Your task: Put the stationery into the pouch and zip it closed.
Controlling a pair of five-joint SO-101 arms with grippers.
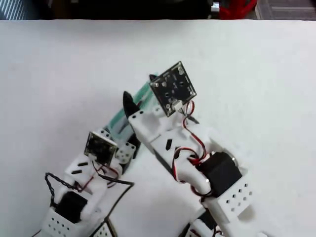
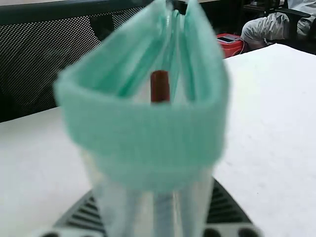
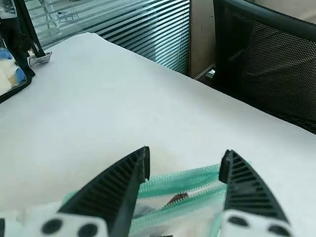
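Observation:
A clear pouch with a mint-green zip edge (image 1: 121, 121) lies on the white table (image 1: 247, 74) between the two arms. My left gripper (image 1: 127, 144) is shut on its near end. In the left wrist view the pouch's green band (image 2: 143, 133) bulges wide, and the red-brown end of a pen (image 2: 159, 86) shows inside it. My right gripper (image 3: 186, 153) is open just above the pouch's zip edge (image 3: 182, 183), one black finger (image 3: 118, 190) on each side. From above, the right gripper (image 1: 140, 101) covers the pouch's far end.
The table's far edge (image 1: 148, 19) runs along the back, with a red object (image 1: 237, 7) beyond it. A black case (image 3: 12, 44) sits at the table's side near the window blinds. A mesh chair (image 3: 266, 59) stands behind the table.

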